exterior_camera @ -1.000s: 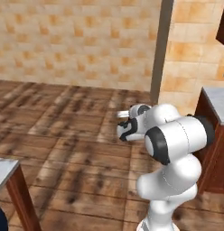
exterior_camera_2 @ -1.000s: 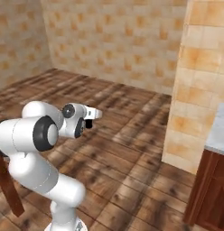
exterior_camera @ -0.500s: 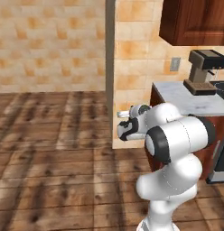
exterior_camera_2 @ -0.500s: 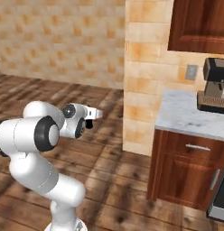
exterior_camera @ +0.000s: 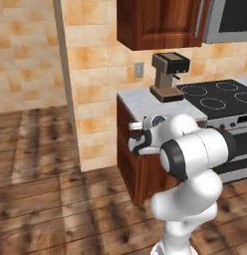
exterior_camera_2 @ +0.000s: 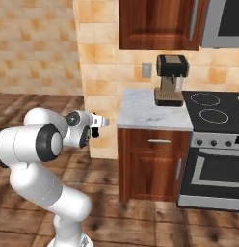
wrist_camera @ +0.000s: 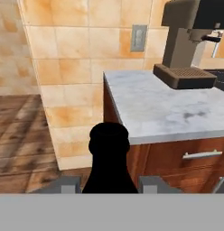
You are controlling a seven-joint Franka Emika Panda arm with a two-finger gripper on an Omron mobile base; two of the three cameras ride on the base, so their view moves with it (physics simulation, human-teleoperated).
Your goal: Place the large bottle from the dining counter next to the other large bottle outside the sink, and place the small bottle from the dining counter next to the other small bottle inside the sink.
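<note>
The jaws [wrist_camera: 109,191] are closed on a black bottle [wrist_camera: 108,160], whose cap and neck rise between the finger tips in the hand view; which of the task's bottles it is cannot be told from its black outline. In the base views the hand [exterior_camera: 140,139] is tucked close to the arm's upper joint, held above the floor and short of the cabinet.

Ahead stands a marble table [exterior_camera_2: 150,113] on a red-brown cabinet [exterior_camera_2: 152,166] with one drawer handle. Its near-left corner is the nearest edge to the hand, and the top lies above and to the right of the bottle's cap in the hand view. Most of the top is bare; a coffee machine [exterior_camera_2: 170,79] stands at the back right of it, against the tiled wall. A wall socket [wrist_camera: 139,38] sits left of the machine. A stove [exterior_camera_2: 215,144] with a black hob adjoins the cabinet on the right, touching it. A wall cupboard [exterior_camera: 160,22] hangs above the table, well over the machine.

To the left a tiled wall corner [exterior_camera: 63,74] juts forward; beyond it the wooden floor [exterior_camera: 41,199] runs open toward a far tiled wall. The floor in front of the cabinet is open on the robot's side.
</note>
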